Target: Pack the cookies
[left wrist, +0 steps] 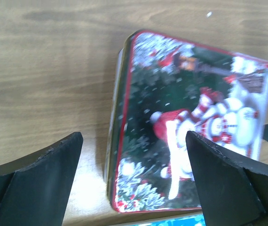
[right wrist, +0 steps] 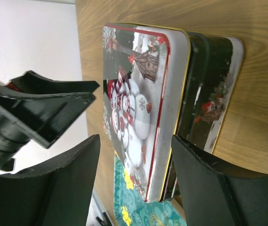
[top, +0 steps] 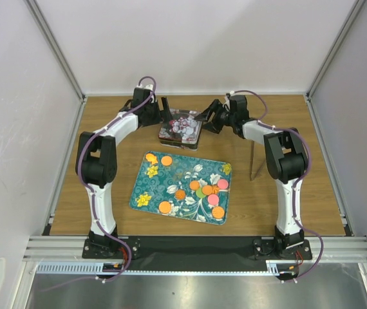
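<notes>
- Lying on the teal tray [top: 170, 175] at the near middle of the desk [top: 107, 115], the cookies [top: 207, 190] are mostly orange, some pink and green;
- snowman tin [top: 180, 129] stands just beyond the tray, its lid [right wrist: 134, 94] on the base [right wrist: 211, 80];
- left hand [top: 165, 109] spread wide at the tin's left side, holding nothing;
- right hand [top: 206, 120] at its right side, jaws apart, empty.

- The top view is lit brightly and evenly from above; faint shadows are cast on the worktop [top: 251, 206].
- The cookies [top: 207, 190] are rendered small but distinct.
- In the left wrist view the tin lid [left wrist: 190, 117] is blurred, with glare beside it.
</notes>
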Robot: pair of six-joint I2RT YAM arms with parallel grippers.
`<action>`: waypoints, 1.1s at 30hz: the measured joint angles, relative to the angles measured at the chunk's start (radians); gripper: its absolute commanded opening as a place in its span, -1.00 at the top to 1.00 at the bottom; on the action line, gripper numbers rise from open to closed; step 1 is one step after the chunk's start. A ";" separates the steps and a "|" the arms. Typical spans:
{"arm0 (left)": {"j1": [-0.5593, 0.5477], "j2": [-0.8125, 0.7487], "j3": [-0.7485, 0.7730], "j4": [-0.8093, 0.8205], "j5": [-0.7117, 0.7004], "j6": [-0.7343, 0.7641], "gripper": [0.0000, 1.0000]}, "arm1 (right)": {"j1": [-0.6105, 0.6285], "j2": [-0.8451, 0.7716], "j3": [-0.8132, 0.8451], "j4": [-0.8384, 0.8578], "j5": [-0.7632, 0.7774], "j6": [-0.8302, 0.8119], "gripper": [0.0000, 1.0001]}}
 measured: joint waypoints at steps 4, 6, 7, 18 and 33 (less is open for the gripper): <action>0.006 0.016 0.047 -0.001 0.036 0.000 -0.96 | 0.013 0.002 0.066 -0.082 0.026 -0.042 -0.36; 0.008 0.034 0.073 -0.003 0.058 -0.001 -0.95 | 0.018 0.005 0.102 -0.117 0.043 -0.065 -0.37; 0.008 0.042 0.082 -0.002 0.065 -0.001 -0.96 | 0.021 0.006 0.117 -0.135 0.051 -0.078 -0.36; 0.008 0.108 0.092 -0.011 0.125 -0.008 -0.95 | 0.027 0.017 0.130 -0.285 0.159 -0.178 -0.40; -0.014 0.117 0.124 -0.026 0.137 -0.005 -0.93 | 0.074 0.018 0.141 -0.322 0.193 -0.201 -0.41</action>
